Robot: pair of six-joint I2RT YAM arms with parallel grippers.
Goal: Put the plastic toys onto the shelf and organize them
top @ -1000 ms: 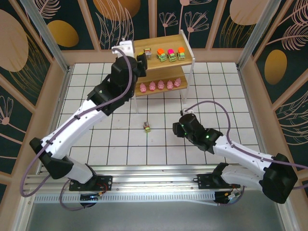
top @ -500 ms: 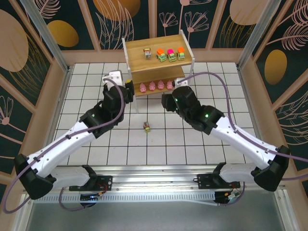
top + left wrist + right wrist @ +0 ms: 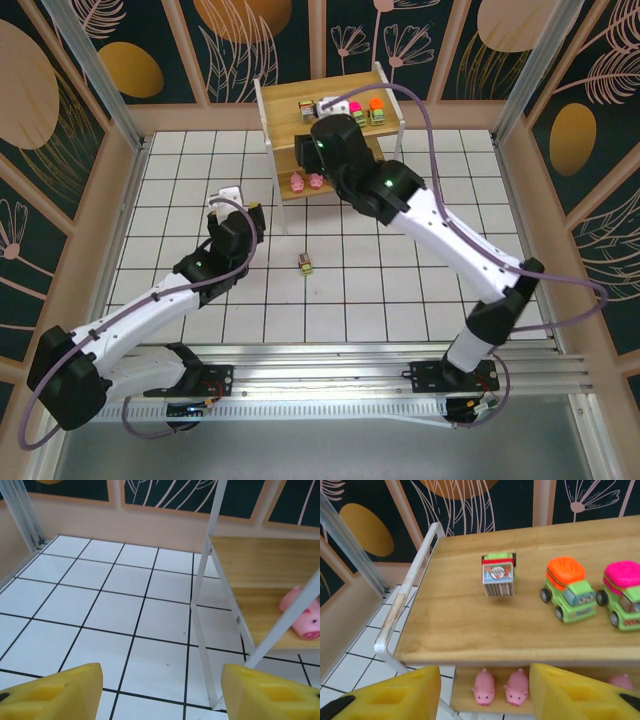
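Note:
The shelf stands at the far middle of the tiled floor. On its top board sit a boxy striped vehicle, an orange-topped truck and a pink-topped truck. Pink pigs stand in a row on the lower board. One small vehicle lies alone on the floor. My right gripper hovers open and empty before the top board's front edge. Left of the shelf, well above the tiles, my left gripper is open and empty, with a shelf leg and a pig ahead.
Patterned walls with wooden trim and metal posts enclose the white tiled floor. The right arm stretches diagonally over the floor's right half. The loose vehicle lies between both arms.
The left arm pulled back from the shelf toward the near left. The right arm swung from the near right up to the shelf's top board. Both grippers opened wider.

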